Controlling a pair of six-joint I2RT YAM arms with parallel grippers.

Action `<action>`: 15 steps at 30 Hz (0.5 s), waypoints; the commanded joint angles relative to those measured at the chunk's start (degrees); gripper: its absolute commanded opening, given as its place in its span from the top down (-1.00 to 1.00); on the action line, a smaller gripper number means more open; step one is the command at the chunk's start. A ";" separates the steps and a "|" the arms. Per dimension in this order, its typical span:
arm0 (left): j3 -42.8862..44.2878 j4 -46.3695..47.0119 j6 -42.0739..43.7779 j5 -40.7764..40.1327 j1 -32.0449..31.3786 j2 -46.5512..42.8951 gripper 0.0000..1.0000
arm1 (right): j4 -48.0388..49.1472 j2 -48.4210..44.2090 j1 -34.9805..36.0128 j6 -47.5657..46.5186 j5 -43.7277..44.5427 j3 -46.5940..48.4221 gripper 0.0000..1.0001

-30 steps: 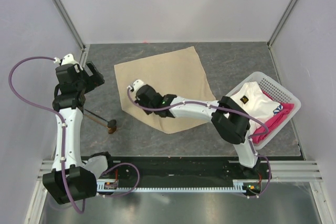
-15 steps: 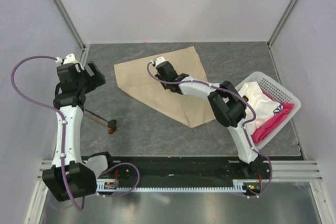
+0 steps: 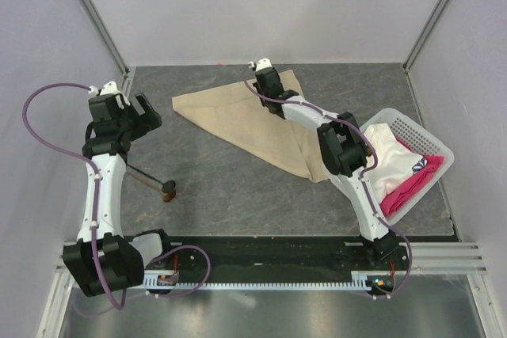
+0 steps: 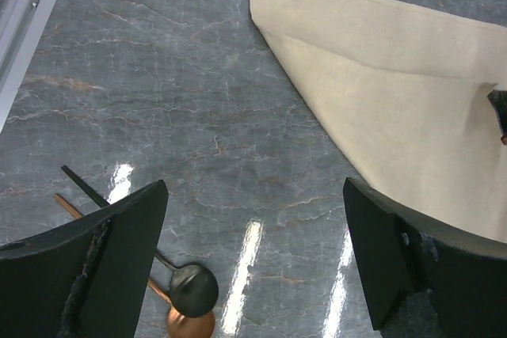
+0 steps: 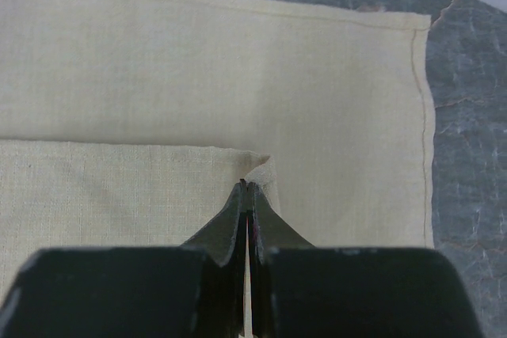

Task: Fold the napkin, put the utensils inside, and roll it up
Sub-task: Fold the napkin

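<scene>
— Where's the napkin (image 3: 238,120) just now?

— Far middle of the table (image 3: 238,203), doubled over on a slant. The right gripper (image 5: 247,187) has its jaws pressed tight together on the corner of the upper layer, out by the far edge.

— And the left gripper (image 4: 253,203)?

— Jaws wide apart, holding nothing, hanging over bare table on the left. The utensils (image 4: 194,290) lie on the near left, well apart from the napkin.

— So what would make this fold a good one?

— Matching the corners, I'd say. From the right wrist view the pinched corner sits short of the lower layer's corner, and a band of that lower layer shows beyond it. I'd want the corner taken on until the two meet and set down low so the cloth lies flat. Then the jaws should part and lift straight up.

— What could spoil it?

— It's soft cloth. Pull too hard and I reckon the whole napkin slides and the crease goes crooked. Let go too high and the corner may flop back. The idle left gripper could pin the left corner if it starts to creep
</scene>
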 commanded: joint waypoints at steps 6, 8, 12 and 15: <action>-0.18 2.80 0.38 1.52 0.06 0.59 -0.99 | 0.52 7.37 -4.32 1.10 1.07 13.31 1.00; -0.35 2.80 0.56 1.61 0.06 0.51 -0.99 | 0.61 8.34 -5.02 1.10 1.07 14.90 1.00; -0.36 3.24 1.00 1.61 0.06 0.59 -0.99 | 0.52 10.89 -6.25 2.67 1.42 18.33 1.00; -0.44 3.33 1.44 1.26 0.06 0.24 -0.99 | 0.78 12.03 -7.13 3.21 1.07 19.74 1.00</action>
